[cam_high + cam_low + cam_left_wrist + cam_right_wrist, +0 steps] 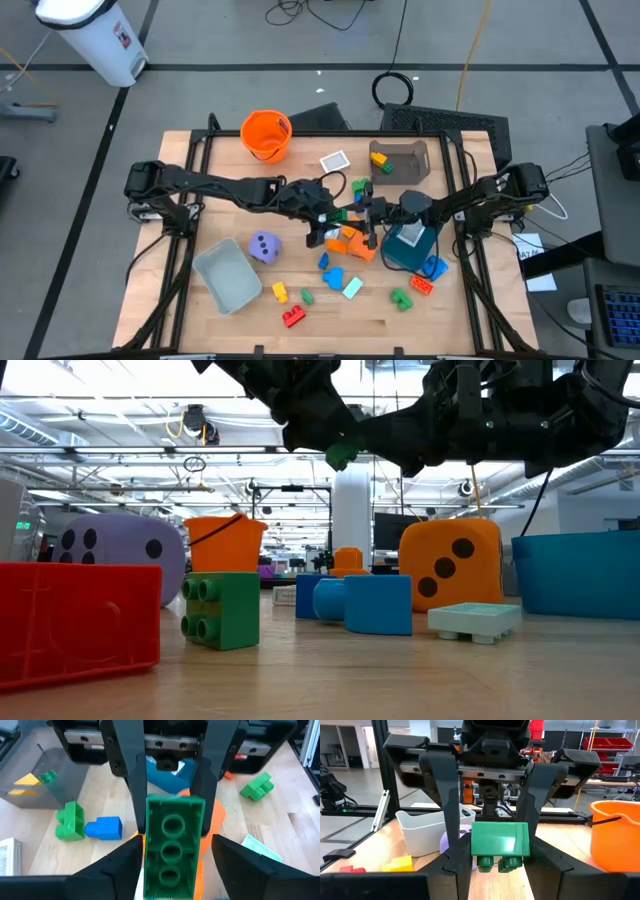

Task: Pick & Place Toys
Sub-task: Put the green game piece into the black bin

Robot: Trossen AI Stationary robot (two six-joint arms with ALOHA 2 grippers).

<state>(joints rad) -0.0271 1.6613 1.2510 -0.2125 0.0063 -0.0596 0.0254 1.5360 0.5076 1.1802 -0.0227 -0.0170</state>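
A long green block (172,845) hangs in the air over the middle of the table, its studs down and its hollow underside up. My right gripper (500,862) is shut on it. My left gripper (175,865) faces it from the table's left and is open, a finger on either side of the block's other end with a gap showing. In the low view the block (340,455) sits between both dark hands, high above the toys. An orange die (350,240) and a purple die (264,247) rest on the table below. My right gripper pinches the green block's two long sides (476,851) between its two fingers, at the end toward the table's right. The fingers (136,795) come in about level from the right and lie along the block. The block is lifted clear, roughly level, studs down.
A teal bin (410,245) stands under my right arm, a grey bin (228,275) at the near left, another grey bin (400,160) and an orange bucket (266,134) at the back. Small blocks (293,317) and a card (335,161) lie scattered.
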